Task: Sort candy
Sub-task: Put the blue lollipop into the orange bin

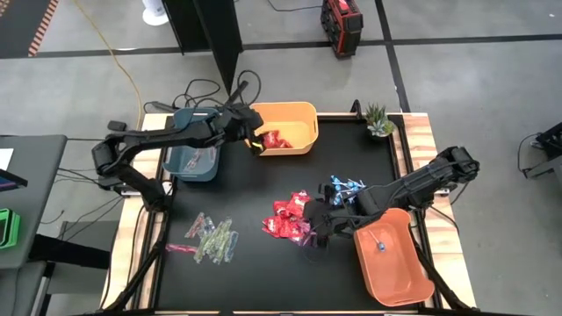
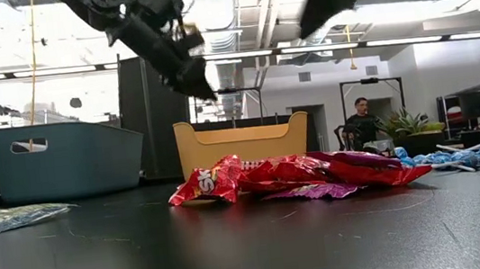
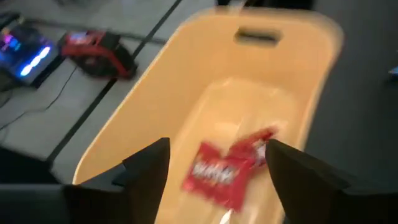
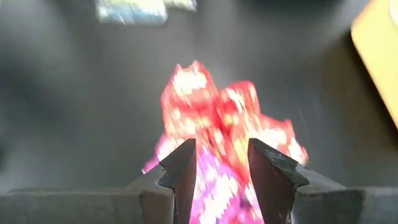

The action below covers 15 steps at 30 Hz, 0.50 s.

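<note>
Black matting covers the surface [image 1: 263, 272], which has pale wooden edges and stands in a workshop with a grey floor. At its far side a yellow plastic bin [image 1: 285, 114] sits next to a dark teal plastic bin [image 1: 191, 162]; an orange plastic bin [image 1: 395, 263] lies at the near right corner. The left pincer [image 1: 253, 140] hovers over the yellow bin's left end, its fingers spread wide with nothing between them; below it, shiny red square candy packets [image 3: 227, 168] lie on the bin's floor. The right pincer [image 1: 314, 230] is low at the near right edge of a heap of red and magenta packets [image 1: 288, 215] in the middle of the surface, its fingers partly apart; they grip no packet. Blue-wrapped lollipops [image 1: 345, 187] lie just right of that heap. Thin clear green-pink stick packets [image 1: 211, 239] are scattered near the left edge. One small blue sweet [image 1: 381, 247] rests in the orange bin.
</note>
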Each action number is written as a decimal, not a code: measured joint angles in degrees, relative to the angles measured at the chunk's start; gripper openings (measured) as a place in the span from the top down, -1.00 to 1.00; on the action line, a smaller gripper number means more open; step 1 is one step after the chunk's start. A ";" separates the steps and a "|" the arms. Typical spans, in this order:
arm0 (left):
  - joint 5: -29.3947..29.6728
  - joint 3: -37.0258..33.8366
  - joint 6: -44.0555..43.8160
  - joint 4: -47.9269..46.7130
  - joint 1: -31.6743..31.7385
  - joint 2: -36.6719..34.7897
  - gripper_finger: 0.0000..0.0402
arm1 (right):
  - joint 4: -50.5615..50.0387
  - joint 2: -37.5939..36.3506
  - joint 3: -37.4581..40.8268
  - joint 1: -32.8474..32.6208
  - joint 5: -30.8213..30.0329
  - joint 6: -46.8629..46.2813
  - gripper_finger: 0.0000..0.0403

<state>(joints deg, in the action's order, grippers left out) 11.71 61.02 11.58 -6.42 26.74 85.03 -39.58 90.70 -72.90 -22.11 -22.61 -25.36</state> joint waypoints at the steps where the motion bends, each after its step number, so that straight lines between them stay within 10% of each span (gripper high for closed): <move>1: -0.87 0.02 -0.18 -0.42 -0.54 -1.28 -0.32 | -2.18 0.00 0.00 0.02 0.00 -1.30 0.21; 15: -4.62 -14.08 -9.68 2.30 -13.17 -27.09 -0.33 | -25.67 0.01 -2.23 17.26 10.93 -5.96 0.12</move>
<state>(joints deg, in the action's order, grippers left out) 7.09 46.94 1.90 -4.12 13.57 57.94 -65.25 90.70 -75.13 -4.85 -11.68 -31.32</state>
